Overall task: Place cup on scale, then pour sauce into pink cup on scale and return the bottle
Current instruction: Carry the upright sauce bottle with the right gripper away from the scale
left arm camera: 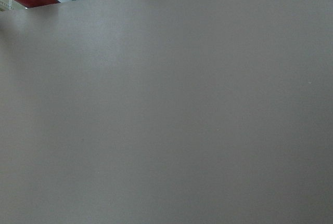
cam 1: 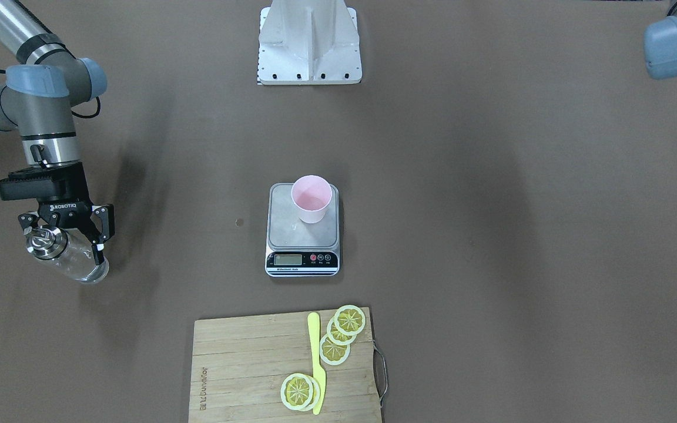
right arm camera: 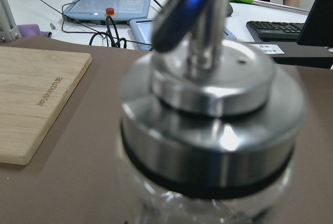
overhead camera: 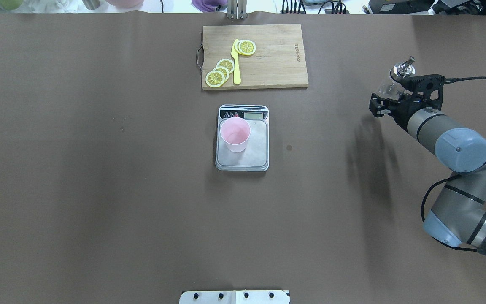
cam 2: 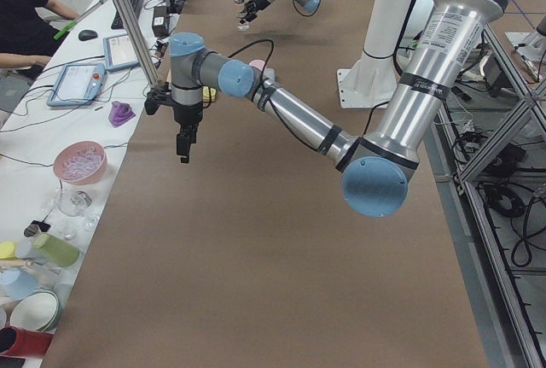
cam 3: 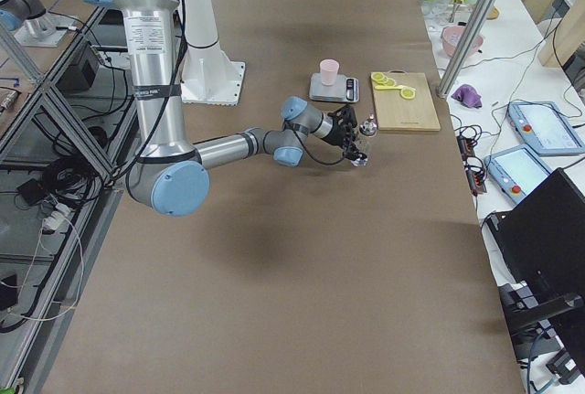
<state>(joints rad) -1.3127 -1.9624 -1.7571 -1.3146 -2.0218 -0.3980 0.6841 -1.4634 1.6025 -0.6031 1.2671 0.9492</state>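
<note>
One cup (cam 1: pixel 311 198) on scale (cam 1: pixel 291 234); right jaws hold bottle (cam 1: pixel 77 262).

Bright even light, soft shadows, bottle (right arm camera: pixel 208 146) blurred

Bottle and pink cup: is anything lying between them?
Between the bottle and the cup, only bare table and the scale edge, clearest in the overhead view.

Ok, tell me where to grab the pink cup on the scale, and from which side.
Grip the cup across its wall just below the rim, coming in level from the robot's left. It stands upright, has no handle and widens upward, so a hold there should resist slipping. It sits toward the left edge of the scale, and the right gripper holds the bottle.
</note>
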